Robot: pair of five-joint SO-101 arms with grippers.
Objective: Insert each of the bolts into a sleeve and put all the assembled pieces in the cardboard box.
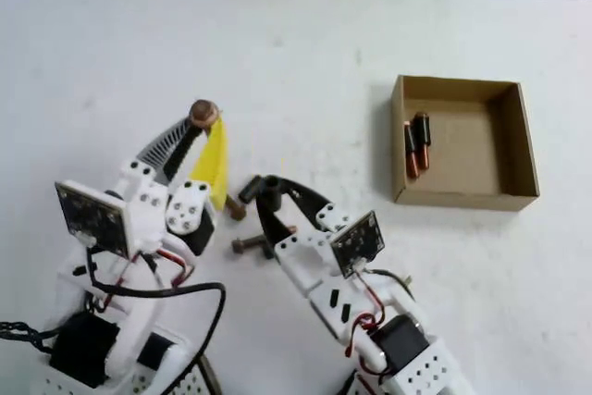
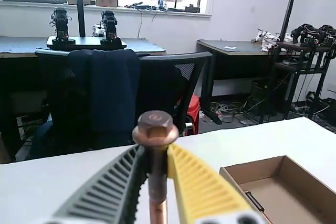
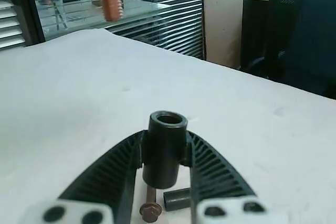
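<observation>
With the box (image 1: 462,199) well apart, left hand (image 1: 203,129) clamps bolt (image 2: 155,129), right hand (image 1: 271,190) sleeve (image 3: 167,148).

The high camera is looking down over the table (image 1: 277,43), taking in both arms and the box (image 1: 462,199). The left wrist camera is peering close along its fingers (image 2: 205,187) toward the room, also catching the box. The right one is facing blinds (image 3: 157,3), close behind its sleeve (image 3: 167,148).

The bolt (image 2: 155,129) is shiny coppery metal, the sleeve (image 3: 167,150) matt black, the cardboard box (image 1: 524,141) dull brown card.
</observation>
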